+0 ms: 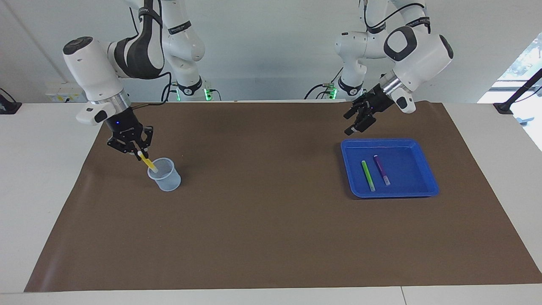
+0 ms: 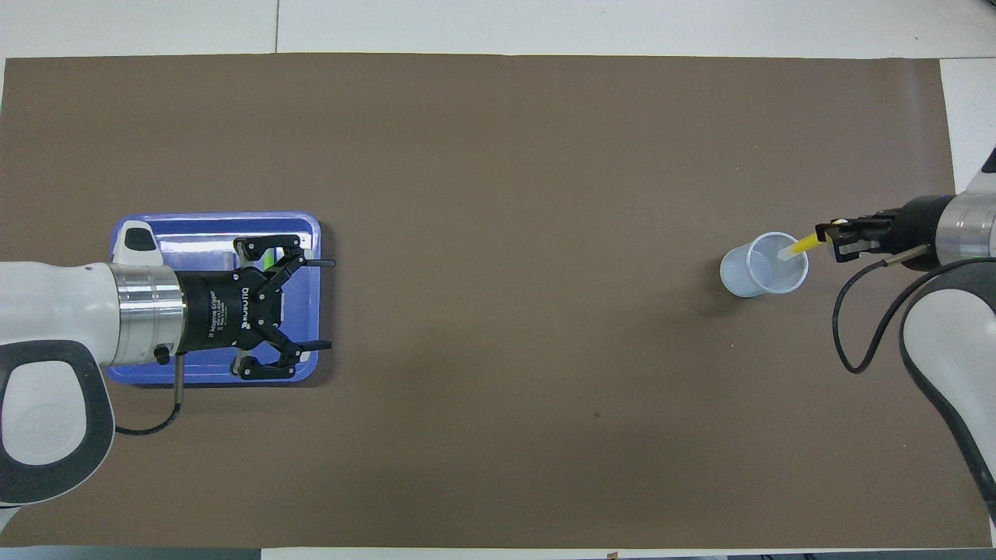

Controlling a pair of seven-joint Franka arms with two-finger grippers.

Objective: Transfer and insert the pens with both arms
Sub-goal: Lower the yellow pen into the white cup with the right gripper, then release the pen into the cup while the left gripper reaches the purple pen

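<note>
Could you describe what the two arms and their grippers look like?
Both arms are bulky and white with dark grey joint panels and a ribbed silver wrist ring. The left gripper and right gripper are black, two-fingered linkage types; the left carries white lettering, and a black cable loops from each wrist.

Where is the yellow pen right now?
The right hand holds the yellow pen tilted, its pale tip at the cup's rim, at the right arm's end of the table.
</note>
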